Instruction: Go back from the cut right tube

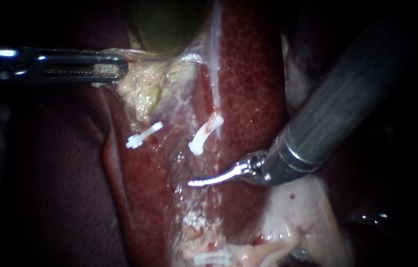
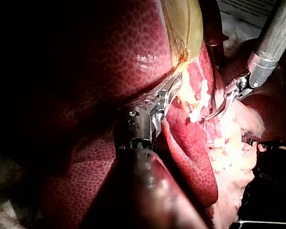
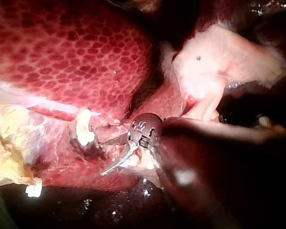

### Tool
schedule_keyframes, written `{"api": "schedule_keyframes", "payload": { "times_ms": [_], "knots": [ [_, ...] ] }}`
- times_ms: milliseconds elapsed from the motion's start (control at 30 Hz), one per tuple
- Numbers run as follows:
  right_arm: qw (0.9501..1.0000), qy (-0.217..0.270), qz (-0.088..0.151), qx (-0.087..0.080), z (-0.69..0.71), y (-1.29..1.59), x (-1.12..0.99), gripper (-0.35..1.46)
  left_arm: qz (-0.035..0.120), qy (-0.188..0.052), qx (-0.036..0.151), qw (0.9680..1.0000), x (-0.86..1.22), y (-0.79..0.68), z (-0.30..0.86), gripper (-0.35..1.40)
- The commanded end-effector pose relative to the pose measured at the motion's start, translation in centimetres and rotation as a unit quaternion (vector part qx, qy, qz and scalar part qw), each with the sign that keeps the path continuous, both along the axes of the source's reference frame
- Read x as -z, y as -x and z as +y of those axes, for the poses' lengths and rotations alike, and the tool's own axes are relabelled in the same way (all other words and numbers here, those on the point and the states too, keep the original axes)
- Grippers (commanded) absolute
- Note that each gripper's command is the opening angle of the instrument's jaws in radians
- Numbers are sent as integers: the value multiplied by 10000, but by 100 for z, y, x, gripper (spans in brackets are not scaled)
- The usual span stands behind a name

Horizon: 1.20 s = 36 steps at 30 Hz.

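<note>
Nearby, clip (image 1: 205, 134) beside right end effector (image 1: 192, 182), blades parted; left end effector (image 1: 115, 67) clamped on gallbladder (image 1: 165, 27).

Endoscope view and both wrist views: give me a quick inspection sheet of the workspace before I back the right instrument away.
Surface: liver, dark red and mottled; gallbladder above the dissected bed.
Job's things: white clip on the right tube; another clip to its left; lower clips at the bed's lower end.
Clutter: nothing seen.
Instruments: left instrument, jaws shut on pale tissue below the gallbladder; right instrument, curved tip lying between the white clip and the lower clips.
Cables: nothing seen.
Surroundings: pale fat under the right instrument's shaft; darkness beyond.
</note>
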<state>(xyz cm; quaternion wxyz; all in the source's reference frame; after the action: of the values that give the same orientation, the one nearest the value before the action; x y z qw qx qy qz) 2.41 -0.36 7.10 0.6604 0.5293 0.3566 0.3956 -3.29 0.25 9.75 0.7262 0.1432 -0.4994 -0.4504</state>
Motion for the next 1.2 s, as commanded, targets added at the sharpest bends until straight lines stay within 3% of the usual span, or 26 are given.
{"api": "schedule_keyframes", "payload": {
  "times_ms": [33,133,233,367,400,500,567,667,933,1067,1200],
  "knots": [
    [10000,7,-2,-2,0,0,0,133,0,1,-1,10000,0,0,0,-11],
    [9993,322,148,70,0,2,1,138,1,2,-2,10000,0,0,-1,-11],
    [9917,1166,498,201,-3,6,3,141,0,3,-3,10000,-1,-1,-1,-11],
    [9763,2064,637,120,-5,18,9,143,0,4,-3,10000,-1,-1,-1,-10],
    [9694,2345,713,148,-5,23,11,143,0,4,-3,10000,-1,-1,-1,-10],
    [9557,2821,820,186,-3,35,16,143,-1,4,-5,10000,-1,-1,-1,-10],
    [9462,3104,894,204,1,43,22,143,-2,5,-6,10000,-2,-1,-1,-10],
    [9360,3371,1006,139,13,54,35,143,-2,5,-6,10000,-2,-2,-1,-10],
    [9216,3672,1235,-231,52,82,87,143,-12,13,2,10000,-3,-1,-1,-10],
    [9139,3863,1216,-271,65,94,111,143,-8,18,6,10000,-4,0,-2,-10],
    [9115,3941,1138,-309,71,101,124,143,-3,26,11,10000,-6,1,-3,-10]
  ]
}}
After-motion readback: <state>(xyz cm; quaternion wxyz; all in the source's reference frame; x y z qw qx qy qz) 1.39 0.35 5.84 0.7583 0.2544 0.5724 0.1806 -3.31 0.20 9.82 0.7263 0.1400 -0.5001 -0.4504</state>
